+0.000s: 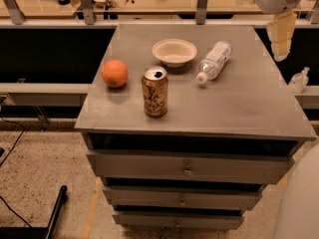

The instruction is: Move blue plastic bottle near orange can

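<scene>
The blue plastic bottle (215,61) lies on its side on the grey cabinet top (239,103), white cap toward the front left, just right of a bowl. The orange can (154,91) stands upright near the front left-centre, pull-tab hole on top. The gripper (280,41) hangs at the upper right, above the cabinet's back right edge, well right of the bottle and holding nothing that I can see.
A round orange fruit (115,73) sits left of the can. A pale bowl (174,52) sits behind the can. The cabinet has several drawers (188,168) below. A small clear bottle (299,79) stands on the ledge at right. A railing and cluttered table lie behind.
</scene>
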You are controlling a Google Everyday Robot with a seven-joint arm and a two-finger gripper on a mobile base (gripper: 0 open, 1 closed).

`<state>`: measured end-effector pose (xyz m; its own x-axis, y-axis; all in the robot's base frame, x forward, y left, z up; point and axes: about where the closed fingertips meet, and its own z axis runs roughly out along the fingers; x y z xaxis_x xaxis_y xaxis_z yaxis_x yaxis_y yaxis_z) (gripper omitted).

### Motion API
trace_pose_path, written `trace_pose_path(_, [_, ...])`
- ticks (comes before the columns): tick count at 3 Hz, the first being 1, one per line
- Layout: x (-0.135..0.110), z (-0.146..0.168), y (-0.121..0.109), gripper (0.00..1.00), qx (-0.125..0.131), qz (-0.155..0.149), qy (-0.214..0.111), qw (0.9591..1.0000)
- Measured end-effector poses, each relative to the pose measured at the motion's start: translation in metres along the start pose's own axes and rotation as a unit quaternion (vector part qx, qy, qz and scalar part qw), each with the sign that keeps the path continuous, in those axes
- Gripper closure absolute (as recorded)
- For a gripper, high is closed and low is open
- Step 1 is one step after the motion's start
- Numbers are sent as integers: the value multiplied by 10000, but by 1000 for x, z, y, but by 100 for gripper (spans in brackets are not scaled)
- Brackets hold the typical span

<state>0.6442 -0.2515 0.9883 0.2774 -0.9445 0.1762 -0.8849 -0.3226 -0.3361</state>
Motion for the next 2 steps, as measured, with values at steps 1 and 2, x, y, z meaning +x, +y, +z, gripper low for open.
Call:
trace_pose_path(1, [4,25,-7,0,-130,-491,217,9985])
trace_pose_path(2, [13,63,-10,0,-354,-1190,79,9922])
